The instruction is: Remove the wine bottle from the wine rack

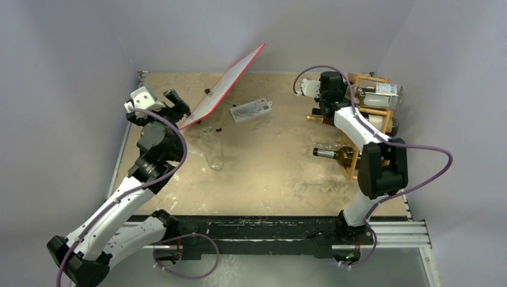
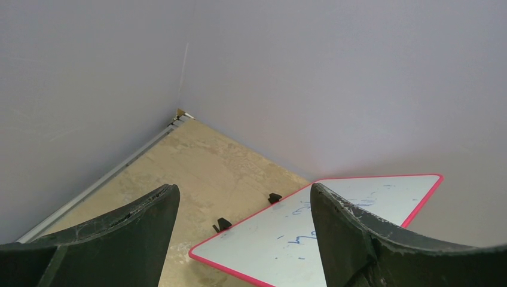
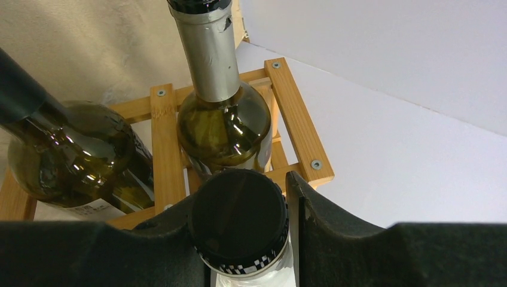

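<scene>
Wine bottle (image 3: 239, 221), clear glass with a black screw cap, lies on its side in the top of the wine rack (image 3: 299, 119), and its cap sits right between the right fingers (image 3: 323, 233). They are closed in on the cap, one at each side, with no gap showing. A black-and-white chequered band runs round the cap's lower edge. From above, the bottle's white label (image 1: 385, 89) can be seen, but its print is too small to read. Just beyond the right fingers, a green bottle (image 3: 221, 119) with a silver foil neck lies in the next cell. To one side of them a darker green bottle (image 3: 72, 155) shows the corner of a label, which is also illegible. The left fingers (image 2: 359, 233) are spread wide apart with nothing between them, raised off the counter (image 1: 269, 173) and well apart from the rack. Ahead of them and lower down, a red-edged white board (image 2: 281, 239) stands tilted, and the blue scribbles on it cannot be made out. Beyond the board, toward the right fingers, a small white packet (image 1: 251, 110) lies flat on the counter, its printing unreadable.
</scene>
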You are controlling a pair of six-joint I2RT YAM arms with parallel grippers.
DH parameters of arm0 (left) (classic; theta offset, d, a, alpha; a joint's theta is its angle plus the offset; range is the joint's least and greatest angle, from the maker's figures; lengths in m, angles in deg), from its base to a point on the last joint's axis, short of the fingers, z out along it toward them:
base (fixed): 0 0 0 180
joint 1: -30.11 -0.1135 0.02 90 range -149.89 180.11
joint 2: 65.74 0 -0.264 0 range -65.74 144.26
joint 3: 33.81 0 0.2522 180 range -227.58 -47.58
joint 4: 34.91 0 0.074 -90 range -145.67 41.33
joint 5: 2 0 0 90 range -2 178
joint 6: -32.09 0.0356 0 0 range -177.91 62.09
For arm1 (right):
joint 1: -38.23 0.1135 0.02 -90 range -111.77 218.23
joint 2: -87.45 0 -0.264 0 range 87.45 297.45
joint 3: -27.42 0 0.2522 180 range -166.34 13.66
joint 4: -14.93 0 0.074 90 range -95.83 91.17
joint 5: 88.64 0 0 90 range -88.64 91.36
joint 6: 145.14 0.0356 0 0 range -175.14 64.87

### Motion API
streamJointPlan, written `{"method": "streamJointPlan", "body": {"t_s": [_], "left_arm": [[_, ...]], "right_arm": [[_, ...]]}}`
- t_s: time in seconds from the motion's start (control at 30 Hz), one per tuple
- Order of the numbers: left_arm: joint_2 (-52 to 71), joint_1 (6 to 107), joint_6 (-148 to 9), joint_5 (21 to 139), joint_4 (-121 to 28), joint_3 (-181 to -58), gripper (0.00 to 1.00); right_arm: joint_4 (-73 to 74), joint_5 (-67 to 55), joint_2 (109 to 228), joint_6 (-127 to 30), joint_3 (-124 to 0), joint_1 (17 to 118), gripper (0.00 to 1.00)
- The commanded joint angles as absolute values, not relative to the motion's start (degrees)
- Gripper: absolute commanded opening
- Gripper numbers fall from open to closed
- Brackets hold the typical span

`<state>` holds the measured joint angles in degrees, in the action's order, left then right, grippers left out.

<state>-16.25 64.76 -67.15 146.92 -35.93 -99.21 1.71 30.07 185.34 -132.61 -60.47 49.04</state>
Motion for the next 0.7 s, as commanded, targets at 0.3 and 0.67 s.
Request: {"method": "streamJointPlan", "body": {"t_s": [0.3, 0.67], "left_arm": [[-16.1, 65.1, -67.0, 146.4, -34.0, -99.3, 0.79], [-16.1, 65.1, -67.1, 146.4, -34.2, -99.5, 0.79]], "right_arm": [[3.7, 31.7, 179.7, -130.0, -65.9, 48.9, 0.00], [4.1, 31.3, 176.5, -129.2, -67.6, 49.6, 0.00]]}}
